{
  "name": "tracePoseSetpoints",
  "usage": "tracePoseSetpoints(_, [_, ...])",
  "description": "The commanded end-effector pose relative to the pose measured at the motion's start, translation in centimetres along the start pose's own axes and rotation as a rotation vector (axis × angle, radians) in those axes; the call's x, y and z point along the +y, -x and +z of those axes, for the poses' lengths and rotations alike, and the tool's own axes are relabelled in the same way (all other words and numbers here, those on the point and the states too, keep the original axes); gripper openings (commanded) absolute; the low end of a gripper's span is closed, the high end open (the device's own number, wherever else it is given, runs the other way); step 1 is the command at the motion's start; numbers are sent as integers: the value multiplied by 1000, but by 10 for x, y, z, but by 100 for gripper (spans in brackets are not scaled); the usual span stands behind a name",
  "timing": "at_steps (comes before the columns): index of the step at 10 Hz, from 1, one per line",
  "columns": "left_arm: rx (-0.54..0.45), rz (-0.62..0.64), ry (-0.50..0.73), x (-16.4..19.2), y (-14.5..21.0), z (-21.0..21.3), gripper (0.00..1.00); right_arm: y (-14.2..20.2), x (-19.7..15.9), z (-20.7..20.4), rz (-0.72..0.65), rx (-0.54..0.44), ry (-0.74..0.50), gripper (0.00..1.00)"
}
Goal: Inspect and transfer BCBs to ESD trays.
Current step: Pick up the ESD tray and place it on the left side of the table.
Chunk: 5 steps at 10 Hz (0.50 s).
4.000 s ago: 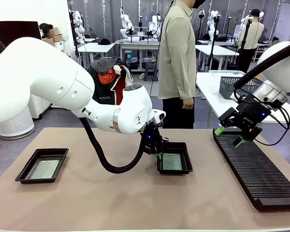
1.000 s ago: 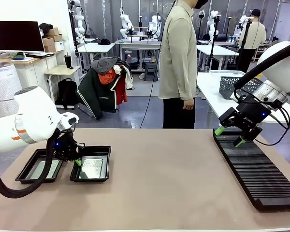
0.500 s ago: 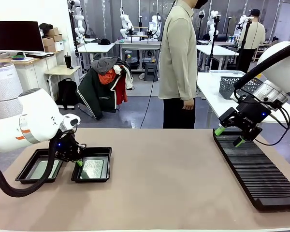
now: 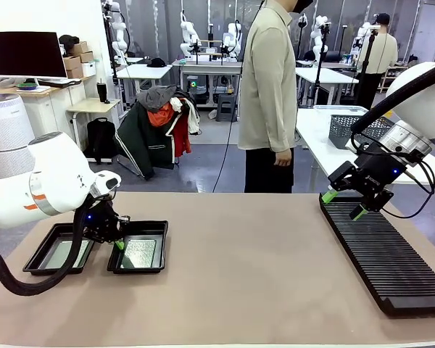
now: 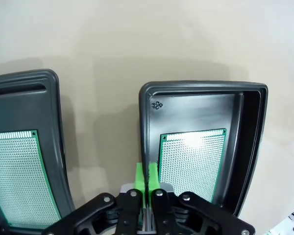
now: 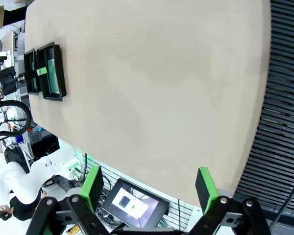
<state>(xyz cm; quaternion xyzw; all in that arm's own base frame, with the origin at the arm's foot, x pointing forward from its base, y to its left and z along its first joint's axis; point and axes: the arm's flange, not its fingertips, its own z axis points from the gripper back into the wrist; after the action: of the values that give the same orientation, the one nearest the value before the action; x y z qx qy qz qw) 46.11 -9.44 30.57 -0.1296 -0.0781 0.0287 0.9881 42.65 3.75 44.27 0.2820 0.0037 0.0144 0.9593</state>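
At the left side of the table (image 4: 261,290) we find the left gripper (image 5: 147,182) set down on the near-left rim of one black tray (image 4: 156,228), its green pads (image 5: 152,177) pinched on that rim wall with barely a gap between them. Just inside that rim lies a PCB (image 5: 194,161), flat on the tray floor. On the gripper's other side, just beside it, sits the second tray (image 4: 36,254), holding another board (image 5: 17,177). Well apart, at the table's right, the right gripper (image 4: 342,204) hangs over the far end of the ribbed black rack (image 4: 391,264), fingers spread wide, grasping nothing.
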Motion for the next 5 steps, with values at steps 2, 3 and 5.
tracePoseSetpoints(2, [4, 18, -42, -2, 0, 4, 21, 0, 2, 0, -20, -10, 7, 100])
tracePoseSetpoints(3, [10, 24, -67, -3, 0, 7, 39, 0, 2, 0, -20, -10, 7, 100])
tracePoseSetpoints(5, [5, 36, -114, -6, -1, 18, 58, 0, 2, 0, -20, -10, 7, 100])
